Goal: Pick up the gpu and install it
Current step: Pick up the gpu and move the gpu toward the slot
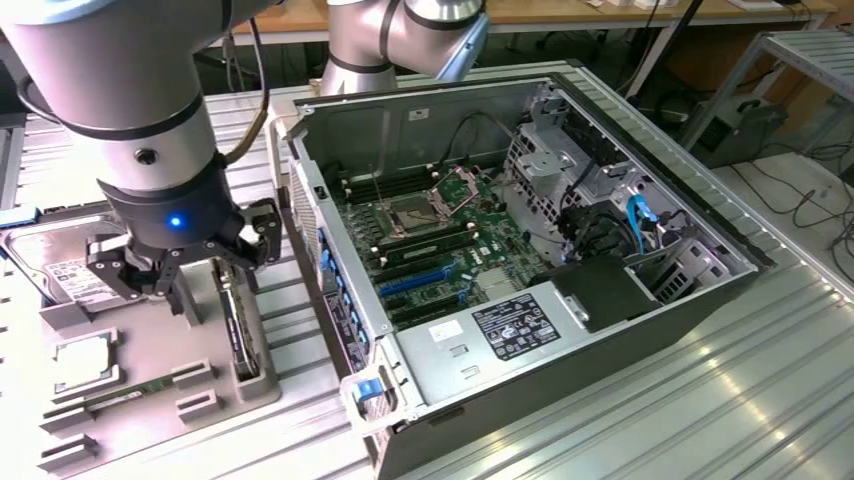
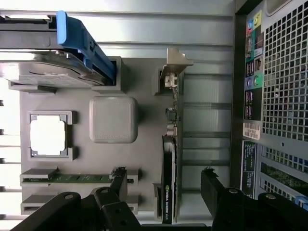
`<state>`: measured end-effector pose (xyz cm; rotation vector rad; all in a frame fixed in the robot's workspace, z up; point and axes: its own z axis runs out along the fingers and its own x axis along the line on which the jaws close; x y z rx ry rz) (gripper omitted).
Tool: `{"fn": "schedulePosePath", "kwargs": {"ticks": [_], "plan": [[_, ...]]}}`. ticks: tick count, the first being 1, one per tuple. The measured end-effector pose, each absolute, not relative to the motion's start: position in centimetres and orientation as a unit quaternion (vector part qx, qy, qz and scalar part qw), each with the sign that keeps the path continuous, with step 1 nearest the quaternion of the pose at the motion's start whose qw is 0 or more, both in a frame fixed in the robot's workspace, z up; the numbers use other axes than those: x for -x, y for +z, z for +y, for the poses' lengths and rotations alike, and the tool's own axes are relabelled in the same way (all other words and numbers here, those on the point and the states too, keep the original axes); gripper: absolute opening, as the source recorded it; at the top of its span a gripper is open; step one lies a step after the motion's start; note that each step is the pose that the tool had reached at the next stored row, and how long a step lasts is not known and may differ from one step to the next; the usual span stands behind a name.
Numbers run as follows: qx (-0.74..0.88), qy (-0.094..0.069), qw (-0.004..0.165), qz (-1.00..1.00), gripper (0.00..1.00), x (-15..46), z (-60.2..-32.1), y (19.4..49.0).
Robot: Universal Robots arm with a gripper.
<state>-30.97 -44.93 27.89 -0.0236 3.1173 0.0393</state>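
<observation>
Currently the gripper is seen poised over a grey tray that rests on the ribbed metal table, at the exterior view's left of an open computer case. Its fingers are spread as wide as they go and nothing is held between them.

The gpu is found standing on its long edge in a slot along the tray's edge nearest the case. In the wrist view the gpu is seen edge-on as a thin dark card, with its pale metal bracket at the end away from the gripper. The card is straddled by the two fingers, with a gap left on either side, so no contact is made.

Other parts are carried by the tray. A silver hard drive is set at the far corner away from the case. A square processor is seated in a pocket along the edge away from the case. A narrow green memory stick is laid in a slot beside the processor. Inside the case a motherboard is exposed.
</observation>
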Motion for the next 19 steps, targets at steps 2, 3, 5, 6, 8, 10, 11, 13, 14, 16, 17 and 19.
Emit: {"fn": "schedulePosePath", "kwargs": {"ticks": [2, 3, 5, 6, 8, 10, 11, 13, 14, 16, 17, 19], "plan": [[0.008, 0.013, 0.012, 1.0, 0.72, 31.0, -44.9, 27.5], [0.008, 0.013, 0.012, 1.0, 0.72, 30.9, -44.9, 27.3], [0.008, 0.013, 0.012, 1.0, 0.72, 30.9, -45.0, 26.9], [0.008, 0.013, 0.012, 1.0, 0.72, 30.9, -45.1, 26.7], [0.008, 0.013, 0.012, 1.0, 0.72, 30.9, -45.1, 26.3], [0.008, 0.013, 0.012, 1.0, 0.72, 30.9, -45.2, 25.9], [0.008, 0.013, 0.012, 1.0, 0.72, 30.9, -45.2, 25.7], [0.008, 0.013, 0.012, 1.0, 0.72, 30.9, -45.2, 25.4], [0.008, 0.013, 0.012, 1.0, 0.72, 30.9, -45.2, 25.2], [0.008, 0.013, 0.012, 1.0, 0.72, 30.8, -45.2, 24.9], [0.008, 0.013, 0.012, 1.0, 0.72, 30.8, -45.2, 24.8], [0.008, 0.013, 0.012, 1.0, 0.72, 30.8, -45.2, 24.6]]}}
